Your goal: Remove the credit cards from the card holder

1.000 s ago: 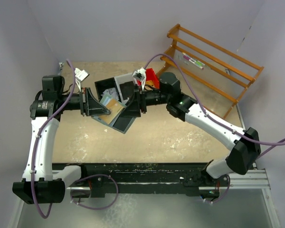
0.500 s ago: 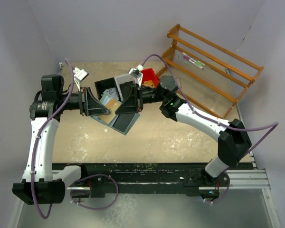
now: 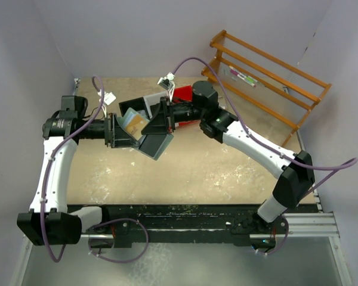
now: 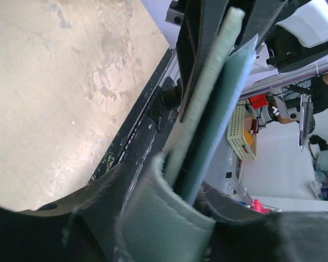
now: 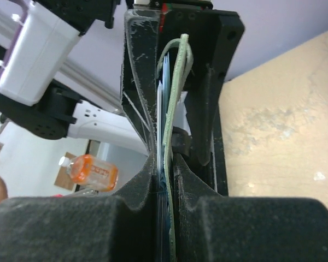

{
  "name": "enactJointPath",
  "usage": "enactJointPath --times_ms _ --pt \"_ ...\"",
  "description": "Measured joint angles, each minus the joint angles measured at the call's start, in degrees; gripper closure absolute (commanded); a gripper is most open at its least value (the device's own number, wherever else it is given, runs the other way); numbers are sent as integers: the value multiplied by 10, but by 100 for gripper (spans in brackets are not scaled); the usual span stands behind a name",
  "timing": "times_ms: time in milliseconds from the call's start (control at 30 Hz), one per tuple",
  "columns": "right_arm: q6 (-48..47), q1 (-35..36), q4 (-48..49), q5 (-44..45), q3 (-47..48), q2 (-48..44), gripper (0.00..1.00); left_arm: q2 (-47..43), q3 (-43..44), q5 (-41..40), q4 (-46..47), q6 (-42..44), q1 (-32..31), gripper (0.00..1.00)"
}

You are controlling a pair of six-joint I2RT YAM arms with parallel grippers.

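above the back half of the tabletop [image 3: 191, 173], the two arms meet tip to tip with the card holder [image 4: 206, 98] between them. the right hand [image 3: 157, 123] is clenched on one edge of the mint-green cover, its two black fingers [image 5: 134, 191] pinching the cover and inner leaves together. thin pale edges of the credit cards [image 5: 160, 117] sit tucked beside the cover, inside the fold. the left hand [image 3: 123, 133] has its fingers spread around the opposite end, where a green flap curls; whether they press on it i cannot tell. behind the hands a black bin [image 3: 133, 106] and a red bin [image 3: 184, 93] rest on the tabletop, and a wooden rack [image 3: 268, 71] stands at the right rear.
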Motion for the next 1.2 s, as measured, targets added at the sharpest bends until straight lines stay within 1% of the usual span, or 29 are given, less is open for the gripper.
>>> enactJointPath --times_ms 67,133,200,233,300,333,367,433,533,633,767,867,933,1000,1033,1100,1200 --pt "-30 0 -45 13 13 1 100 21 0 -2 -23 28 0 70" --pt "-49 0 -80 20 20 8 100 32 0 -4 -39 43 0 75" --pt "-60 -1 -103 22 28 18 98 34 0 -10 -51 57 -1 83" --pt "-65 -1 -112 21 31 21 93 34 0 -12 -57 63 -1 88" --pt "-72 -1 -125 21 34 23 76 34 1 -12 -64 72 -1 100" --pt "-75 -1 -131 20 37 23 68 34 2 -8 -67 76 -1 100" --pt "-78 -1 -134 20 38 23 61 34 4 -5 -68 78 -1 100" --pt "-84 -2 -136 17 40 23 52 33 9 -1 -72 78 -1 100" --pt "-85 -5 -132 14 40 23 43 33 10 6 -73 72 0 100" --pt "-73 -17 -120 32 26 10 39 36 10 17 -73 64 4 100" --pt "-50 -54 -100 90 -37 -51 37 53 30 21 -74 53 19 100" --pt "-37 -76 -98 168 -74 -110 37 61 46 19 -74 52 32 100" --pt "-33 -76 -97 218 -86 -145 39 64 55 18 -73 52 41 100" --pt "-28 -71 -88 246 -89 -170 38 65 58 17 -72 52 49 100" --pt "-25 -68 -78 257 -89 -180 37 65 58 16 -71 52 50 100" --pt "-20 -63 -57 270 -89 -191 31 65 58 15 -69 51 53 100" --pt "-21 -48 -36 253 -81 -174 25 65 58 29 -70 53 53 100"
